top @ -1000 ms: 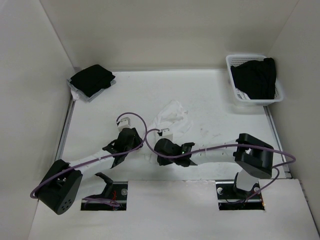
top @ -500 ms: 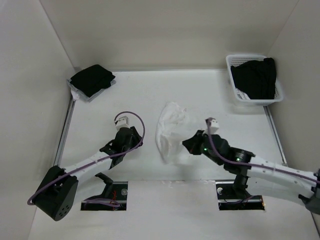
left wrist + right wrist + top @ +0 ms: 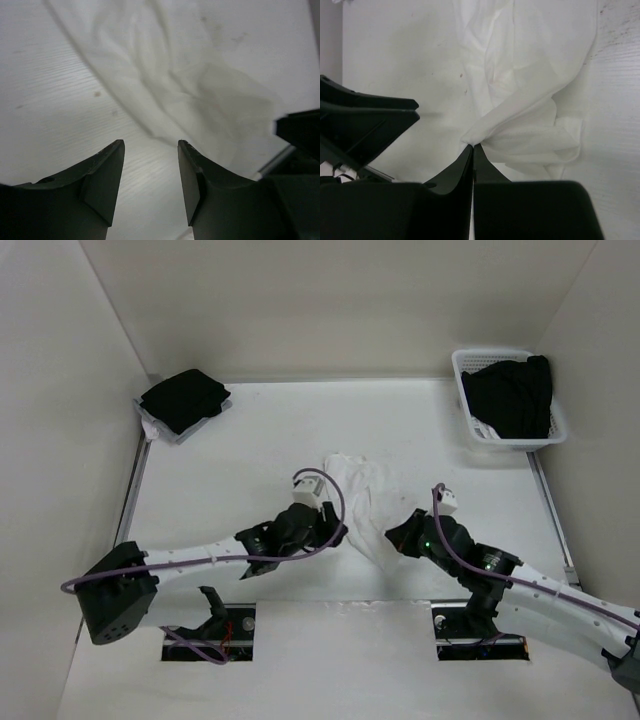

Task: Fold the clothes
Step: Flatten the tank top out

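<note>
R end effector (image 3: 472, 146) is pinched tight on a raised peak of the white garment (image 3: 530, 75), w/ fabric bunching up from the tips. L end effector (image 3: 150, 145) is part open w/ nothing between the jaws, its tips over bare counter (image 3: 45, 100) just short of the garment's near edge. Garment lies crumpled mid-counter, between the two. Vs half a sec ago, L end effector has swung in from the left to the cloth, and the garment sits broader, drawn toward near right. Top view alone shows a white mesh basket (image 3: 505, 442) w/ black clothes (image 3: 512, 395) far right and a folded black pile (image 3: 183, 398) far left. R wrist view alone shows the pinch.
</note>
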Controlling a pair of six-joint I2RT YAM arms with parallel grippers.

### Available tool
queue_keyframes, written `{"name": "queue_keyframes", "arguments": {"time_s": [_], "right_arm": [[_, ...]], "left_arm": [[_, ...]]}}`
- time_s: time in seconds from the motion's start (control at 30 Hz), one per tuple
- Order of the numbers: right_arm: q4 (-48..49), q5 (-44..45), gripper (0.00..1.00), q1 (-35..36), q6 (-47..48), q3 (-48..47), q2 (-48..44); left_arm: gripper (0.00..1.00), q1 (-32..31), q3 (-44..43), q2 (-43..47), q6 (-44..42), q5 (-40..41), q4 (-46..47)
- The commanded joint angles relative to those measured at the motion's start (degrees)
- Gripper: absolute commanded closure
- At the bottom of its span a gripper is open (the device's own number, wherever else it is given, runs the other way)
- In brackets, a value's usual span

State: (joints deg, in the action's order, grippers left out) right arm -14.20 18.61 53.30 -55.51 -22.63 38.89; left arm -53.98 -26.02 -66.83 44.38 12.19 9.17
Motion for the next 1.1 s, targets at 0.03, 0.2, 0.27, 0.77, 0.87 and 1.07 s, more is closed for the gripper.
{"name": "queue_keyframes", "arguments": {"time_s": [0.03,0.2,0.27,0.77,0.87,1.07], "right_arm": [[0.57,2.83,0.98,-0.08,-0.57,-0.22,-0.22],[0.84,3.98,0.98,-2.36,-2.23,1.36,-1.71],[1.62,3.89,0.98,-4.29,-2.94,2.15,-2.68],[2.42,4.15,0.98,-7.64,-7.07,7.16,-3.82],[2.86,4.59,0.98,-7.29,-7.42,8.04,-4.18],[2.86,5.64,0.98,-7.29,-8.57,8.75,-5.32]], "left_arm": [[0.56,-9.42,-8.59,-7.59,4.12,6.78,10.42],[0.61,-10.93,-13.78,-17.18,10.1,4.27,13.76],[0.68,-11.19,-14.58,-20.26,13.34,1.71,15.26],[0.65,-14.62,-18.62,-31.17,24.0,-0.68,19.93],[0.63,-15.32,-19.94,-31.78,23.39,1.34,18.87],[0.63,-17.61,-26.27,-35.91,17.76,7.41,11.24]]}}
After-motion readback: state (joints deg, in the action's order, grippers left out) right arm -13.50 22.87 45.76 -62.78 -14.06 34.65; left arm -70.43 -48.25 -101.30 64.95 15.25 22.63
